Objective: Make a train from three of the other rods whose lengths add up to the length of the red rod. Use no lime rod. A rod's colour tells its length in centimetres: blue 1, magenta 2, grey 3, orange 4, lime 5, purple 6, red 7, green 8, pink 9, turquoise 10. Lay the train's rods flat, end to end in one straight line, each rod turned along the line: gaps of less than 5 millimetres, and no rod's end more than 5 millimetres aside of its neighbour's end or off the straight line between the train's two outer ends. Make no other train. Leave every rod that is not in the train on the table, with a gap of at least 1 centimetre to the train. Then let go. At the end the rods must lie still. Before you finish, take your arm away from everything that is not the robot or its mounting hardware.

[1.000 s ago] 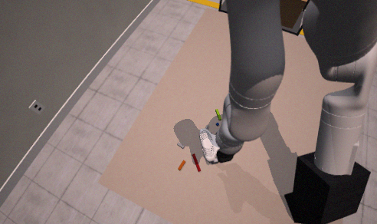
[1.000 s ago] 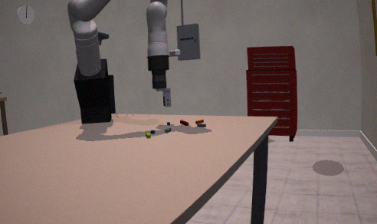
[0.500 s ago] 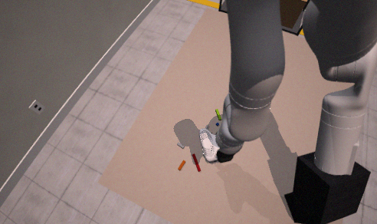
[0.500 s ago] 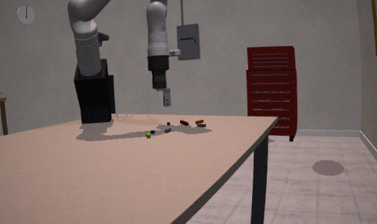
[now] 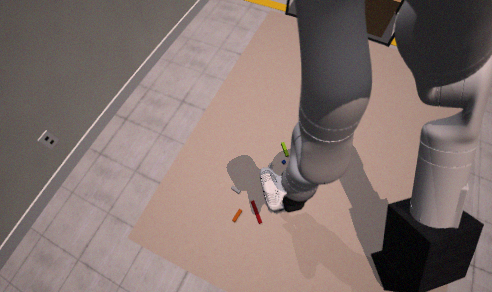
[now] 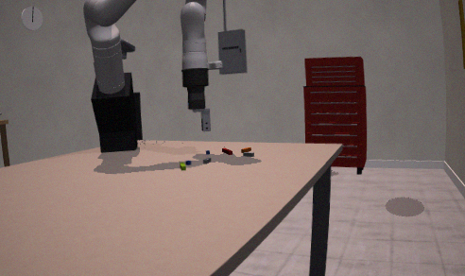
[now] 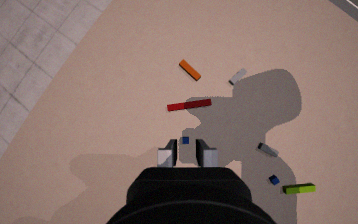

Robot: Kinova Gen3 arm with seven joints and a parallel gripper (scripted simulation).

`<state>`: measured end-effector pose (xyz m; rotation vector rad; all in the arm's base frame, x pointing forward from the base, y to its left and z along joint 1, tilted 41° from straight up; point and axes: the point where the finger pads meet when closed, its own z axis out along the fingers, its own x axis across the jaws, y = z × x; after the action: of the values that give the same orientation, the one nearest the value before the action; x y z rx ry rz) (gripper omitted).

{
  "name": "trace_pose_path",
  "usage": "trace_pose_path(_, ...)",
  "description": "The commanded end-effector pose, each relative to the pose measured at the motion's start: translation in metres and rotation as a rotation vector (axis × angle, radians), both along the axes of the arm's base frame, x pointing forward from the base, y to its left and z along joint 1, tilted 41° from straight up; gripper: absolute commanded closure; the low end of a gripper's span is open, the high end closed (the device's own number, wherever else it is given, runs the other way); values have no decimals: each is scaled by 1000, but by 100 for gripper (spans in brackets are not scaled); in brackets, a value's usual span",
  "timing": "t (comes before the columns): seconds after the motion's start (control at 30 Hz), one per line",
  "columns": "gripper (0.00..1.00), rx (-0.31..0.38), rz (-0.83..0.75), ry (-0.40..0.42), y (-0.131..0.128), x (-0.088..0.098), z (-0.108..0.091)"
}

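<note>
My gripper (image 7: 186, 148) (image 6: 205, 120) hangs well above the table, its fingers partly closed with a gap and nothing between them. Far below, a small blue rod (image 7: 185, 140) shows through the gap and lies on the table. The red rod (image 7: 189, 105) lies flat just beyond it. An orange rod (image 7: 190, 70) and a grey rod (image 7: 237, 76) lie farther out. A second grey rod (image 7: 268, 149), a second blue rod (image 7: 274, 179) and a lime rod (image 7: 299, 188) lie to the right. All the rods lie apart from one another.
The arm's black base (image 6: 116, 118) stands at the back of the table. The table's edge (image 7: 40, 95) runs along the left of the wrist view, with tiled floor beyond. A red tool cabinet (image 6: 335, 111) stands off the table.
</note>
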<state>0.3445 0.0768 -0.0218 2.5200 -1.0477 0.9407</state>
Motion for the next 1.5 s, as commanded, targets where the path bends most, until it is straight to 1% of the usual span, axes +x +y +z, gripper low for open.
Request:
trace_pose_path(0.0, 46, 1, 0, 0, 0, 0, 0)
trace_pose_path(0.53, 46, 0, 0, 0, -4, 4, -7)
trace_pose_path(1.47, 46, 0, 0, 0, -19, 21, -33)
